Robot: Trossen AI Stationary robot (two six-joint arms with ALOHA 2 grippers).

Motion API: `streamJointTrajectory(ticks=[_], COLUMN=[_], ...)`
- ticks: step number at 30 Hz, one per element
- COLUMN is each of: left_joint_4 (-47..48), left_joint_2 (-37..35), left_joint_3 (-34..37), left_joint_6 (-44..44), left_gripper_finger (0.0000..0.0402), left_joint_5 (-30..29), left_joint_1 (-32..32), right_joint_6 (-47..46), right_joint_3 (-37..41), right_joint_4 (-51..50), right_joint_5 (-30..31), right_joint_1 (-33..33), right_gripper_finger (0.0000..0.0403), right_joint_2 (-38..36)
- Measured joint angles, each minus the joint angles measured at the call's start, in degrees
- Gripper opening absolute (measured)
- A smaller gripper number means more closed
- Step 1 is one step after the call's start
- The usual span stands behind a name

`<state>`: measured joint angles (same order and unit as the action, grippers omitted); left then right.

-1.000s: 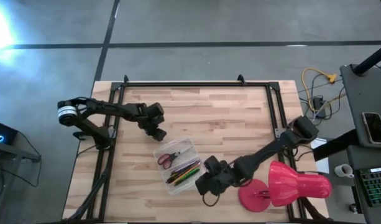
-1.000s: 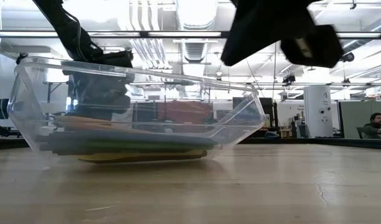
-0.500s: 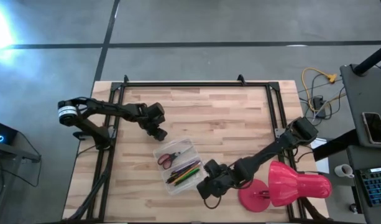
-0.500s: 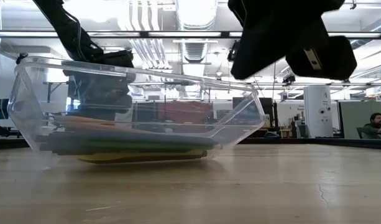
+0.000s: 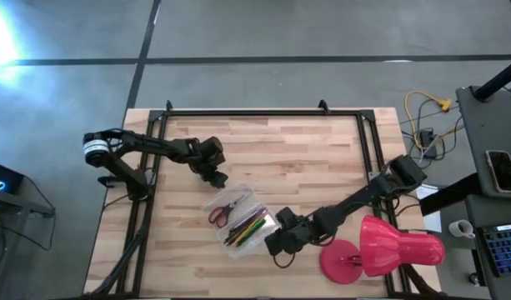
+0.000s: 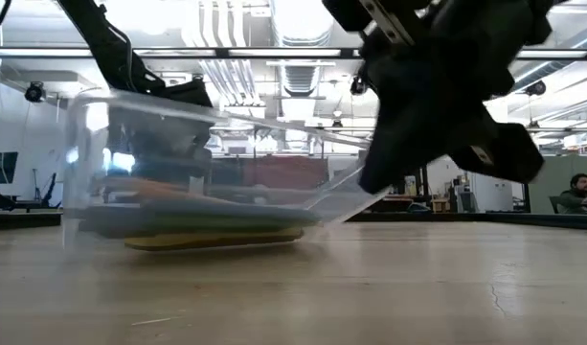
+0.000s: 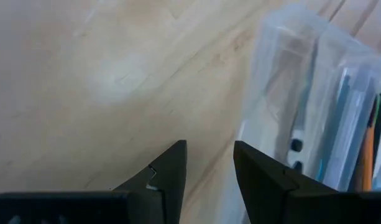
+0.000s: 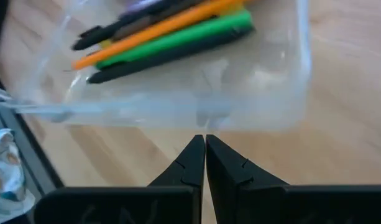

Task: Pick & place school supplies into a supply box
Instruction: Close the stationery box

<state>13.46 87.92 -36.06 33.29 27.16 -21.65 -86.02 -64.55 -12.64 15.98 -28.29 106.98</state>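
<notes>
So we've got the box sitting mid-table, a bit toward the near edge; scissors and pens are already inside it; our right claw is pinched fully closed, holding nothing, tips right up against the box's near-right wall; our left claw hangs just off the far-left corner, fingers slightly apart, empty; the pink lamp sits near-right, well clear of the box.

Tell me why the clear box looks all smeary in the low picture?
Low view: the supply box is motion-blurred, its walls streaked, with bright ceiling lights shining through. Left wrist view: its wall is soft and hazy too. High view: it looks sharper, beside the right pincer.
</notes>
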Motion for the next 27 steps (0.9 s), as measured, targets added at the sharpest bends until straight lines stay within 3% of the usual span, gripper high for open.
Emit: streamJointTrajectory(ticks=[5,16,20,27], left_joint_4=[0.73,4.25,5.76,5.58], left_joint_2=[0.26,0.13,0.12,0.1], left_joint_3=[-2.27,-5.13,-4.15,-2.07], left_joint_6=[0.31,-2.99,-3.9,-4.33], left_gripper_finger=[0.0121,0.0121,0.0121,0.0121], left_joint_5=[4.08,4.29,4.26,2.46], left_joint_1=[0.27,0.15,0.15,0.11], right_joint_6=[-2.53,-0.34,-1.36,-1.21], right_joint_3=[2.67,0.95,-1.35,-5.09], right_joint_4=[0.06,0.62,-4.38,-11.62], right_joint_5=[-1.49,-2.02,-1.9,4.95], right_joint_1=[-0.07,-1.85,-2.65,-3.47], right_gripper_finger=[0.0008,0.0008,0.0008,0.0008], right_joint_2=[0.02,-0.78,-0.9,-2.36])
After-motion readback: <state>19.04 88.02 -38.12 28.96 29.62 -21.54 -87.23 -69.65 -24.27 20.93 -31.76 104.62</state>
